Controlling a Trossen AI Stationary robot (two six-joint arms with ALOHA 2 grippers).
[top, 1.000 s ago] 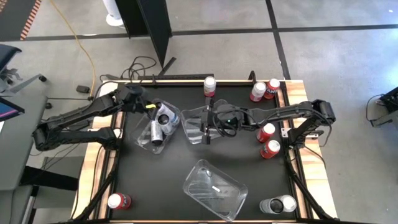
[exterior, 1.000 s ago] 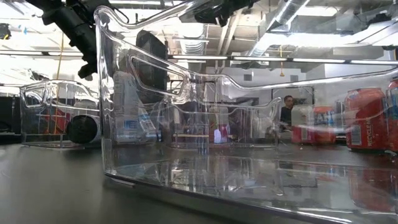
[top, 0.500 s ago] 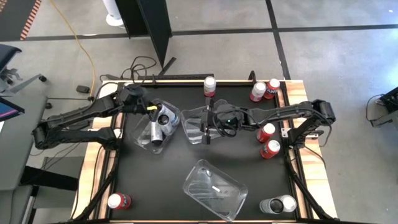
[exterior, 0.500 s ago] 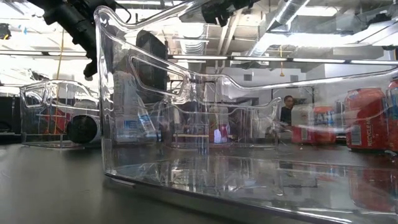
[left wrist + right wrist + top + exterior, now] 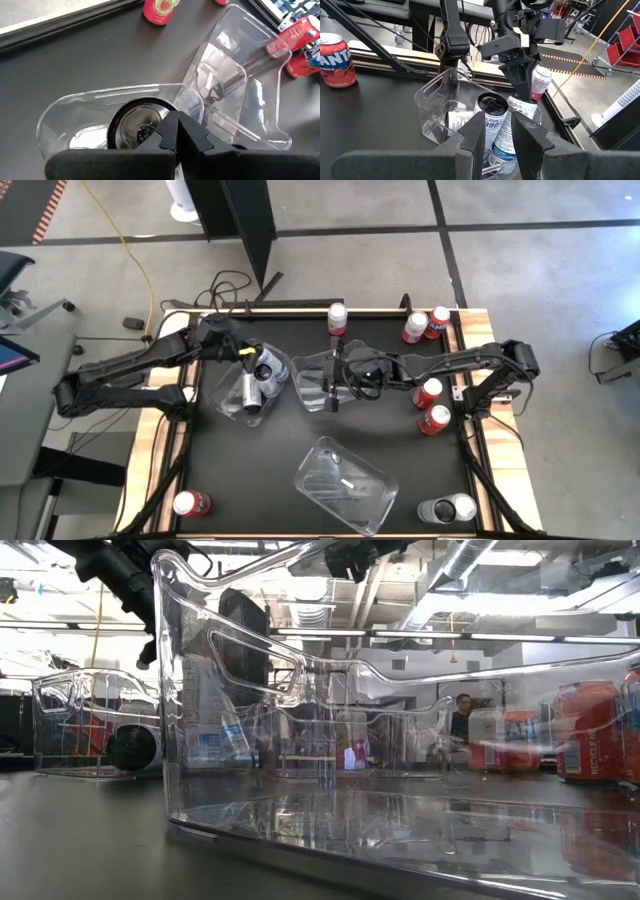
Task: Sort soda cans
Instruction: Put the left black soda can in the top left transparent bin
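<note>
The left pincer (image 5: 246, 352), its dark fingers clenched together with nothing between them, hangs just above a clear plastic bin (image 5: 228, 396) on the left half of the black bench (image 5: 250, 470). That bin holds several white-and-black slim cans (image 5: 262, 374), some upright and some lying down. The right pincer (image 5: 336, 379) reaches over a second clear plastic bin (image 5: 310, 385) just beside the first; its fingers stand slightly apart, and I cannot tell whether they grip the bin's wall. A third clear bin (image 5: 345, 484) lies nearer the front edge. Red soda cans (image 5: 428, 392) stand along the right side, two more (image 5: 415, 327) at the back right corner, a red-and-white can (image 5: 337, 317) at the back edge, and one red can (image 5: 189, 503) stands at the front left corner.
</note>
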